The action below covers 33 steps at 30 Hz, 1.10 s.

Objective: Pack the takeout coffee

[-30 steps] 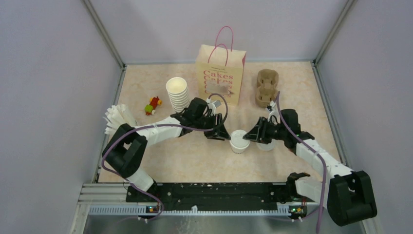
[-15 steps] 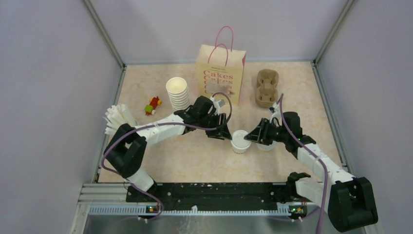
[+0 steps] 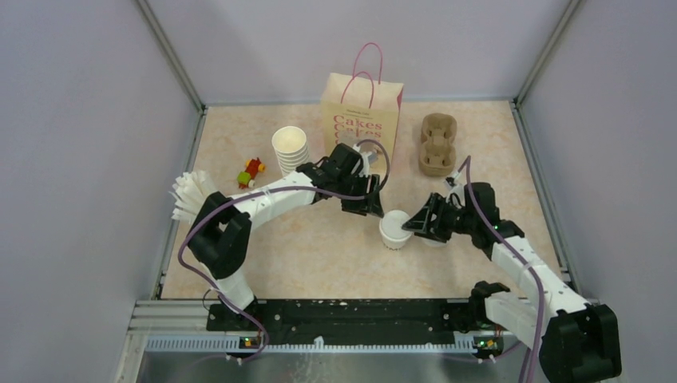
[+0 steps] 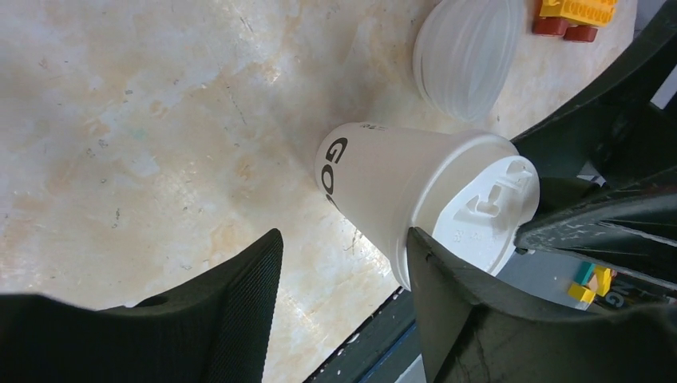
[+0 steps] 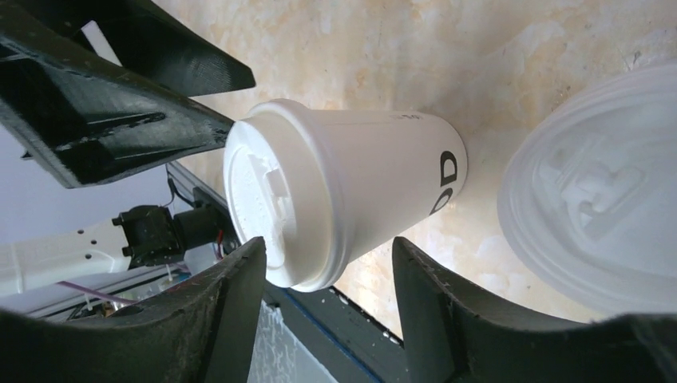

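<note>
Centre of the marbled beige tabletop: the small white paper takeout coffee stands upright, moulded plastic lid on. Right gripper is spread, textured black fingers flanking it. Left gripper gapes alongside. Behind stands the cream paper "Cakes" bag.

Your surface is a beige, marbled board. Near its middle stands the takeout coffee, lidded and upright, with a loose translucent lid lying flat just beside it. Toward the back you have a paper bag printed "Cakes", with a brown cup carrier to its right and a stack of lidless cups to its left. A small colourful toy lies near the stack. Fanned white pieces sit at the left edge.
</note>
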Each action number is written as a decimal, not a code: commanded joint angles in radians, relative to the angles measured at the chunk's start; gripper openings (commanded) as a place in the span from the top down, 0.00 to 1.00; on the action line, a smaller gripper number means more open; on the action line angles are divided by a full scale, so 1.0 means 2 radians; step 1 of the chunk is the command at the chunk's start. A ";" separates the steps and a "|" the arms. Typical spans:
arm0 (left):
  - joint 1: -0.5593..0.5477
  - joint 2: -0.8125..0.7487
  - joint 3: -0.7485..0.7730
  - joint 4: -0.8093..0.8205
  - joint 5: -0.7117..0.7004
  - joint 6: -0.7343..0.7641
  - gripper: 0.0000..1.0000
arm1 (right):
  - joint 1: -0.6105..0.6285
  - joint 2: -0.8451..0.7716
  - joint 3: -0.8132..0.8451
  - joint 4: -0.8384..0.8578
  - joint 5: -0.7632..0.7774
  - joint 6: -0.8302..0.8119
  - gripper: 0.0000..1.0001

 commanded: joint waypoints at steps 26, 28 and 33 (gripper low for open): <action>-0.001 -0.038 -0.030 0.050 0.079 -0.040 0.30 | 0.000 0.078 0.146 -0.104 0.013 -0.125 0.56; -0.001 -0.035 -0.045 0.072 0.094 -0.056 0.30 | 0.000 0.081 0.136 -0.092 0.012 -0.126 0.58; -0.002 -0.021 -0.064 0.062 0.067 -0.058 0.37 | 0.000 0.069 0.102 -0.079 0.026 -0.113 0.64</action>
